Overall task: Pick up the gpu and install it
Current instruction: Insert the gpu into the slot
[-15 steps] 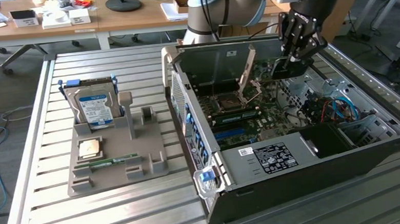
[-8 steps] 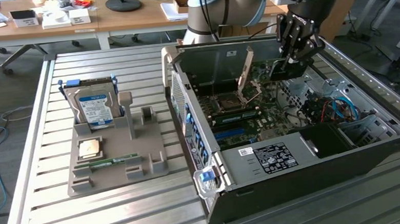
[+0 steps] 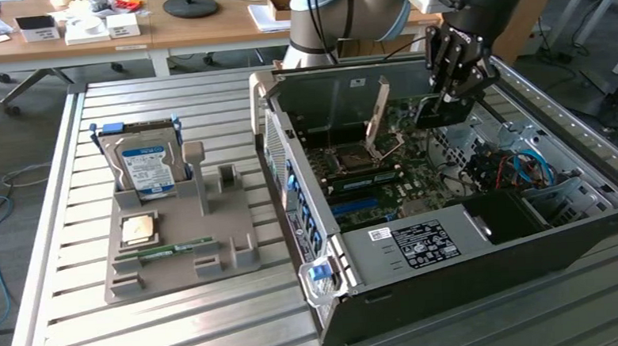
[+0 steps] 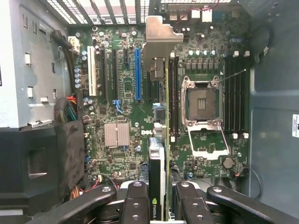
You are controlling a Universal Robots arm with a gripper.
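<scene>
My gripper (image 3: pixel 453 94) is inside the open computer case (image 3: pixel 503 250), above the motherboard (image 3: pixel 394 176). It is shut on the gpu (image 3: pixel 441 112), a dark card hanging below the fingers. In the wrist view the gpu (image 4: pixel 156 163) is seen edge-on between the two black fingers (image 4: pixel 135 200), and its silver bracket (image 4: pixel 161 42) is at the card's far end. The gripper (image 4: pixel 161 203) holds the card over the board between the blue slot (image 4: pixel 137 74) and the memory slots (image 4: pixel 174 98), clear of the board.
The open CPU socket (image 4: pixel 203 102) lies beside the card, with its raised plate (image 3: pixel 375 114) standing up. Cables and a black drive cage (image 3: pixel 512 210) are towards the case's right end in the exterior view. On the slatted table, a grey fixture (image 3: pixel 228 248) holds a hard drive (image 3: pixel 144 166), a chip (image 3: pixel 140 228) and a memory stick (image 3: pixel 176 249).
</scene>
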